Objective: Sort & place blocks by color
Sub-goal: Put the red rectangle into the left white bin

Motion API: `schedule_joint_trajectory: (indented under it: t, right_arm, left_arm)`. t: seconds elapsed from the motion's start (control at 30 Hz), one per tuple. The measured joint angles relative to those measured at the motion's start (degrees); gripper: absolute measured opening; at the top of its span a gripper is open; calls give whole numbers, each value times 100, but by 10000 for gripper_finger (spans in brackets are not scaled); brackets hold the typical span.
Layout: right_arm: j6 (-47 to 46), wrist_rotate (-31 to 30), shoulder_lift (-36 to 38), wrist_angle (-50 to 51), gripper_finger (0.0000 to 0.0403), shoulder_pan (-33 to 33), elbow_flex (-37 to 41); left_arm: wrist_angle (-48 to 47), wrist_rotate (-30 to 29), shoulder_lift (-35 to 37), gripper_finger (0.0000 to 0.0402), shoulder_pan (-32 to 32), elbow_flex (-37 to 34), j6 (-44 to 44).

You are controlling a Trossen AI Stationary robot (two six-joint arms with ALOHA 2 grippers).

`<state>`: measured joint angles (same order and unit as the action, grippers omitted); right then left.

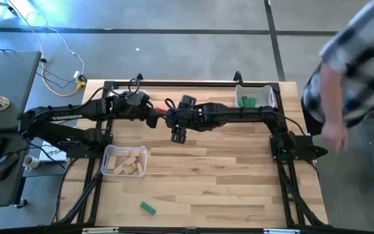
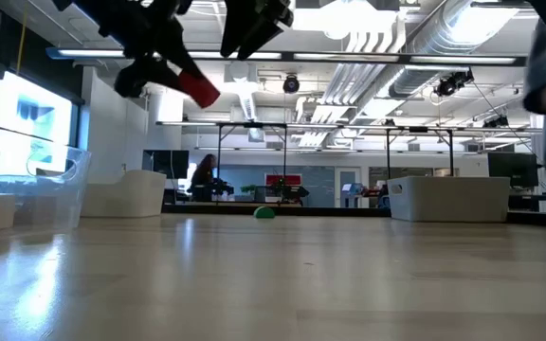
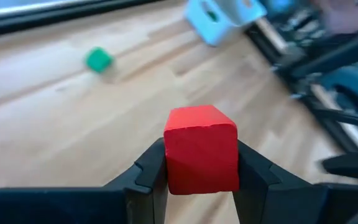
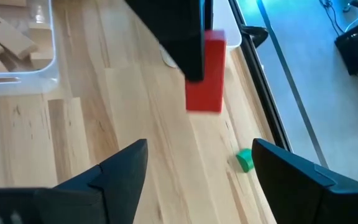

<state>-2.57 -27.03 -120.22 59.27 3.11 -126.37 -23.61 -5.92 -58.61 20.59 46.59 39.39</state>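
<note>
- Left gripper point(image 3: 201, 180) clamps a red block point(image 3: 201, 155) aloft over the bench's point(image 1: 239, 195) far middle; rigid and light, the block likely sits securely held across flat faces.
- Right gripper point(image 4: 197, 168) hangs alongside, fingers spread, holding nothing.
- A green block point(image 1: 148, 208) lies near the front edge, open bench around it.

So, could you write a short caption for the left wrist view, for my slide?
Left pincer holds a red block above the wooden table, with one green block lying beyond.
</note>
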Motion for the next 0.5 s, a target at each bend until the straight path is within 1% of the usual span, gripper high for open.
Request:
schedule_joint_trajectory:
  t: [0.33,0.5]
  right_arm:
    - [-149,63,0,23,275,-162,0]
    - [-132,66,0,22,275,-262,0]
  left_arm:
    - [-837,-486,151,105,837,-4,-636]
    - [-1176,-505,146,105,1381,-4,-966]
